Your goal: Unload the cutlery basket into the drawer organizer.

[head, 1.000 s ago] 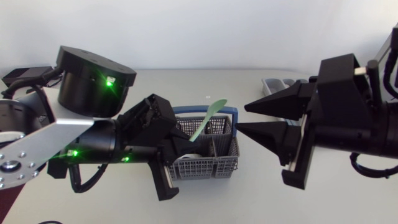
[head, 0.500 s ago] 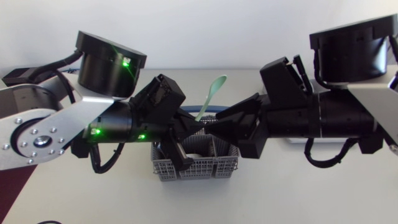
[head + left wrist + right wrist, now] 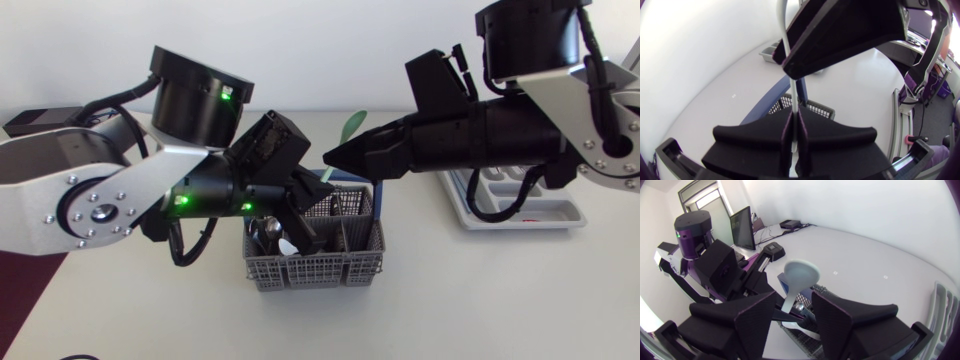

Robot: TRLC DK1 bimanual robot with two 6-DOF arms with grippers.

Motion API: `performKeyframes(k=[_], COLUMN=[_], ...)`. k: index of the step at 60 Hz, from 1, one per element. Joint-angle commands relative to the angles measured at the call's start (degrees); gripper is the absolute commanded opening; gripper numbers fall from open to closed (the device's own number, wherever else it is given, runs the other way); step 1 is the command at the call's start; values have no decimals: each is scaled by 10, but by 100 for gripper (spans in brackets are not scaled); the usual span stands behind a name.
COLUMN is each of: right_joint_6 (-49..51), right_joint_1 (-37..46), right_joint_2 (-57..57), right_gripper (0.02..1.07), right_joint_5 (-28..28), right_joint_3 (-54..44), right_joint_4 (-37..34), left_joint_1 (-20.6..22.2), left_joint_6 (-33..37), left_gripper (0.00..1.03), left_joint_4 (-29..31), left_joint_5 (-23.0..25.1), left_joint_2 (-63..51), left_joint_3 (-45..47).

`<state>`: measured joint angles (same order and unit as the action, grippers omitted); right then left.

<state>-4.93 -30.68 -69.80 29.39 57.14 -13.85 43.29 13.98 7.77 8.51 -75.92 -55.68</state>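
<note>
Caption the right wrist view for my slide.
A spoon sits between the open jaws, with the cutlery basket ahead.

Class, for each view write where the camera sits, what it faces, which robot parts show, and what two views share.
Head view: fixed above the table, looking down; left arm and right arm meet over the cutlery basket.
Left wrist view: on the left arm's last link, looking along the left gripper, shut on the spoon, toward the basket.
Right wrist view: on the right arm's last link; right gripper open around the spoon, left arm beyond.
Shared: both wrist views show spoon and basket.
</note>
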Motion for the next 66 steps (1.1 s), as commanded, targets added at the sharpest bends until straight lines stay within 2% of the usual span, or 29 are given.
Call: performKeyframes(k=[1,10,21,35,47,50,59,66], right_joint_6=[-20,-20,-20,-19,-14,-14,-11,-8], right_joint_1=[-2,-3,-4,-4,-2,1,8,12], right_joint_2=[-17,-32,-37,-37,-36,-36,-31,-25], right_gripper=[52,41,15,13,12,12,12,12], right_joint_5=[4,5,16,16,17,17,19,19], right_joint_3=[17,30,28,27,23,21,13,6], right_joint_4=[5,7,17,20,21,22,22,21], left_joint_1=[0,0,-3,-3,-3,-4,-11,-17], left_joint_6=[-12,-15,-15,-15,-15,-15,-15,-15], left_gripper=[4,4,4,5,19,25,55,58], left_joint_4=[-7,-9,-10,-10,-10,-9,-5,0], left_joint_5=[-3,-3,-3,-3,-3,-3,-3,-3], left_joint_2=[-8,-8,-6,-5,-3,-2,5,13], left_joint_3=[-17,-17,-15,-14,-12,-12,-13,-9])
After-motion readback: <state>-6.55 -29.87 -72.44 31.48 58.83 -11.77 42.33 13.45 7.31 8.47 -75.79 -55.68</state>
